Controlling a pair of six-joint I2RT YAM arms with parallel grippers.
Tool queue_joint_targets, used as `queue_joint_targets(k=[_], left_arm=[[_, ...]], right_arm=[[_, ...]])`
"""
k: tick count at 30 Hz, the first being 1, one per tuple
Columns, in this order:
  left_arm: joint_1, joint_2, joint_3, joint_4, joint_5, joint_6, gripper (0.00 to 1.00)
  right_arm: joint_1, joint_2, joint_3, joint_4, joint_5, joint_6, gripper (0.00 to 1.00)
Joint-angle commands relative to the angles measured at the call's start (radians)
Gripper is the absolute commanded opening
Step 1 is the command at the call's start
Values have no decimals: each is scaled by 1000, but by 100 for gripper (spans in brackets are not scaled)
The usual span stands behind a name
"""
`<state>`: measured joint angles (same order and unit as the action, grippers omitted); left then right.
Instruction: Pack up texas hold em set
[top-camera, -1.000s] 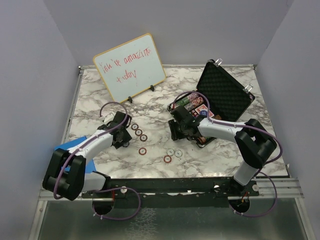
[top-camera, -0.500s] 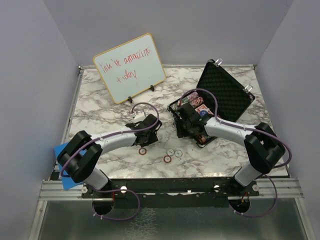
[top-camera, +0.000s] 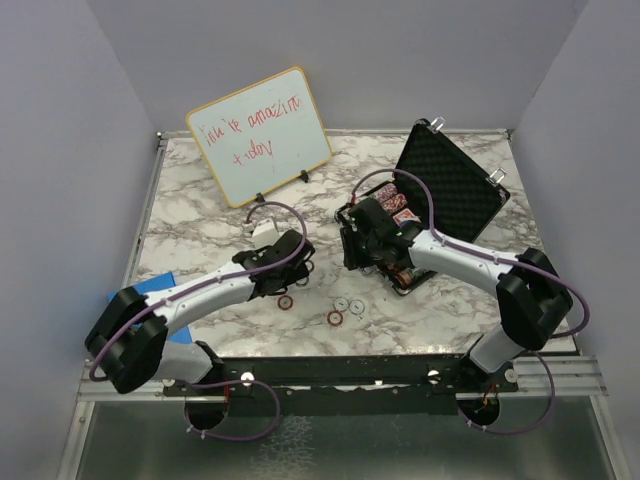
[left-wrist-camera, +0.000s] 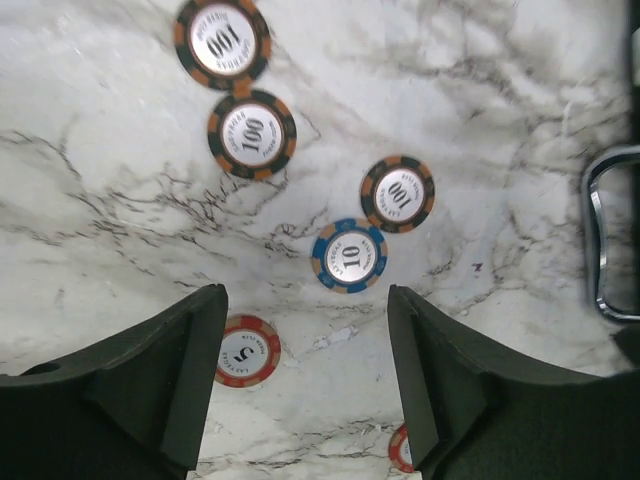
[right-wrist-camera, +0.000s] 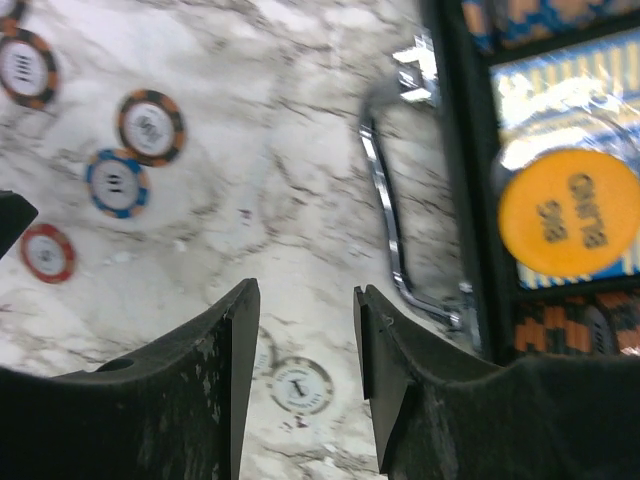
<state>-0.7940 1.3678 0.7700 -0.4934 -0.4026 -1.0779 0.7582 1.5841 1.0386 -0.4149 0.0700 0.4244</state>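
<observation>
Left hand (left-wrist-camera: 305, 380) released and empty above the marble surface (left-wrist-camera: 480, 90); a red-and-white poker chip (left-wrist-camera: 247, 351) beside one finger, a blue-and-white chip (left-wrist-camera: 349, 256) just ahead, black-and-orange chips (left-wrist-camera: 398, 193) beyond. Right hand (right-wrist-camera: 300, 375) also spread, empty; right of it, the black metal-edged briefcase (right-wrist-camera: 462, 150) holds an orange-yellow disc (right-wrist-camera: 567, 213)
</observation>
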Motion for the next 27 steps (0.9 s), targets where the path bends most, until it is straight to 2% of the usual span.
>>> queue_joint_targets(k=[1,6,11,18,27], left_arm=[[5,-153,-21,-68,-249,-16,73],[6,-327,-79,-103,-409,-93,75],[7,-518,-162,-113,-489,-130,76],[8,-721,-275,-90,-522,-109,81],[8,-801,-336,-85,-502,-96,86]], right_arm=[[71,70,100,-37,10,4,50],[172,217,242,-89,79,21,55],[216,355,411,-170,113,40,59],[250,508,580,-288,128,50,64],[272,630,686,-380,141,78,65]])
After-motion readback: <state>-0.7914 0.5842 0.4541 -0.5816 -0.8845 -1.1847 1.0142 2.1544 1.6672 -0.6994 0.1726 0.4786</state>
